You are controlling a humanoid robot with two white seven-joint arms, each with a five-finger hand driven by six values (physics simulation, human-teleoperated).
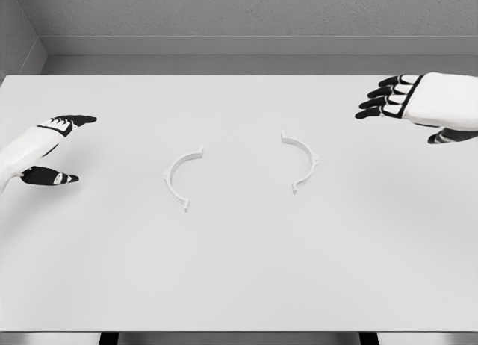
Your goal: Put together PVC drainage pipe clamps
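Two clamp halves flat on desk [239, 270], well apart: left half [180, 178] and right half [303, 161], hollows facing, ends near-far. Left hand [52, 147] and right hand [418, 106] spread, empty.

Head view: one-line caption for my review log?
Two clamp halves lie apart on the white table, open left hand and right hand flanking them.

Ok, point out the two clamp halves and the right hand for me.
Left clamp half [170, 173]: head view, middle of its arc.
Right clamp half [311, 160]: head view, middle of its arc.
Right hand [437, 100]: head view, back of the hand.
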